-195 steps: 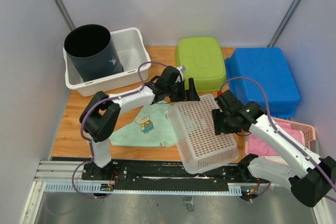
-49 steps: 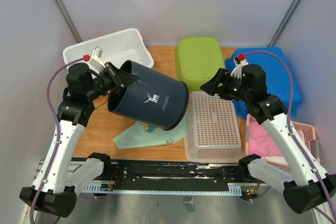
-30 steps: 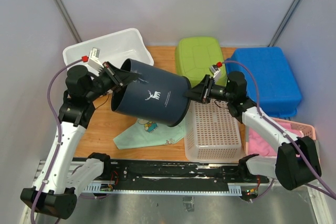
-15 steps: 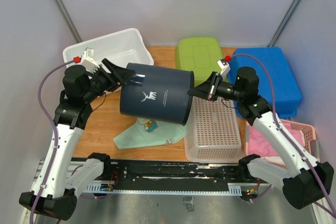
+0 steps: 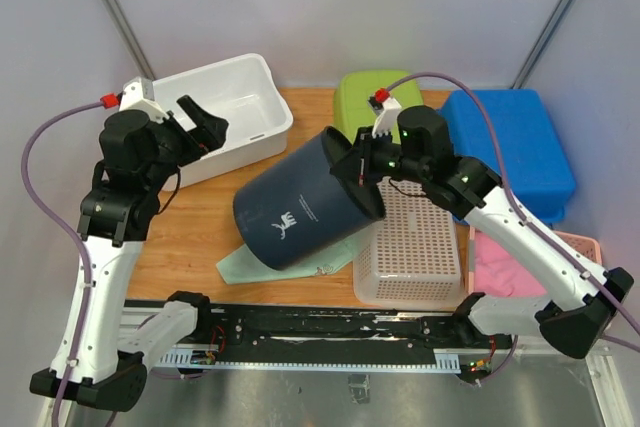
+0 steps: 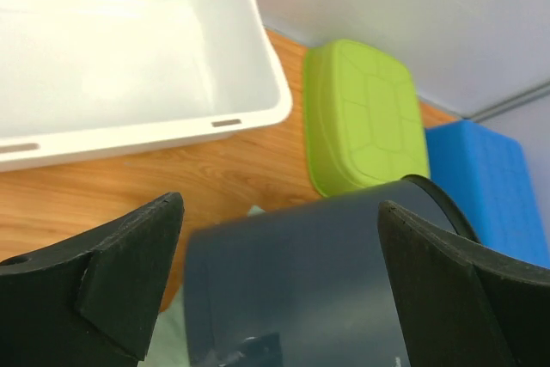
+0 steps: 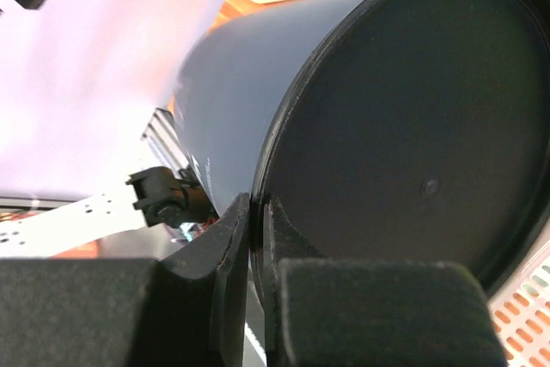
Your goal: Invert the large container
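Observation:
The large container (image 5: 300, 212) is a dark navy cylinder with a white deer logo. It hangs tilted over the table, mouth pointing down-left and closed base up-right. My right gripper (image 5: 362, 169) is shut on the base rim, one finger outside the wall and one on the flat base, as the right wrist view shows (image 7: 256, 208) against the container (image 7: 412, 126). My left gripper (image 5: 200, 122) is open and raised beside the white tub, apart from the container. In the left wrist view the open gripper (image 6: 279, 212) frames the container's wall (image 6: 318, 290) below it.
A white tub (image 5: 262, 132) stands at the back left, a green lidded box (image 5: 360, 97) at the back middle, and a blue bin (image 5: 510, 147) at the back right. An upturned white mesh basket (image 5: 410, 247) lies under the right arm. A pale green cloth (image 5: 240, 262) lies beneath the container. A pink basket (image 5: 570, 257) sits far right.
The left gripper opened, let go of the container's mouth rim and drew back up-left. The right gripper shut on the base rim and raised it, tipping the mouth downward.

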Robot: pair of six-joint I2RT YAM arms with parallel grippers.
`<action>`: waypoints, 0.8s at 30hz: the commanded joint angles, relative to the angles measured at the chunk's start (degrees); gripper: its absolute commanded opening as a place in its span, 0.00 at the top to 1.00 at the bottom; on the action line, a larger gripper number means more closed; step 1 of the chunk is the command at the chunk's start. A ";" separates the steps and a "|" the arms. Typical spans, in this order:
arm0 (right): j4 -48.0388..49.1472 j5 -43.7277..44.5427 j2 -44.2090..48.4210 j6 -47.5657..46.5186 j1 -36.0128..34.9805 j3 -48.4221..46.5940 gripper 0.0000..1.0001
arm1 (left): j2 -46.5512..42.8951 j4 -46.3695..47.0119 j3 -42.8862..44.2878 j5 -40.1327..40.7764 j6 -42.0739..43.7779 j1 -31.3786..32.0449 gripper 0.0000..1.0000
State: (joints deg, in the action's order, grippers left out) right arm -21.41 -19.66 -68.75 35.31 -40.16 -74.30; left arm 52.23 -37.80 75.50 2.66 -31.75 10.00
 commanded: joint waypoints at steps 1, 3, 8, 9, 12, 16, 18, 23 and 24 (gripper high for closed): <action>1.83 13.02 -2.07 -11.36 -7.37 -9.68 1.00 | 3.66 -5.19 7.30 7.88 7.66 0.28 0.01; 2.22 16.18 -3.78 -15.02 -11.51 -12.02 0.99 | 5.15 -5.51 11.55 8.79 8.56 0.27 0.01; 5.80 24.73 -8.65 -23.99 -23.16 -15.60 0.99 | 9.95 -7.62 23.64 9.97 10.32 0.26 0.01; 6.01 26.04 -9.94 -25.89 -25.05 -16.62 0.99 | 11.00 -8.23 26.00 9.99 10.60 0.28 0.01; 7.58 29.61 -13.90 -30.65 -30.60 -18.42 0.99 | 13.31 -9.56 31.40 11.00 11.18 0.28 0.01; 13.97 31.00 -17.50 -36.39 -36.87 -16.75 0.99 | 14.84 -10.56 35.96 13.67 11.87 0.28 0.01; 16.01 31.98 -19.74 -39.16 -39.85 -17.03 0.99 | 15.01 -10.65 36.69 14.05 11.76 0.27 0.01; 20.98 33.41 -25.20 -45.36 -43.42 -19.94 0.99 | 15.18 -10.71 37.65 14.42 11.76 0.26 0.01; 21.67 33.34 -26.15 -46.28 -43.71 -20.90 0.99 | 15.23 -10.78 37.95 14.76 11.81 0.28 0.01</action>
State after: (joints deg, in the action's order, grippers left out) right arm -10.04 10.61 -92.64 -2.92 -82.15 -90.26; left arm 67.09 -47.64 111.55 15.31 -20.84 10.00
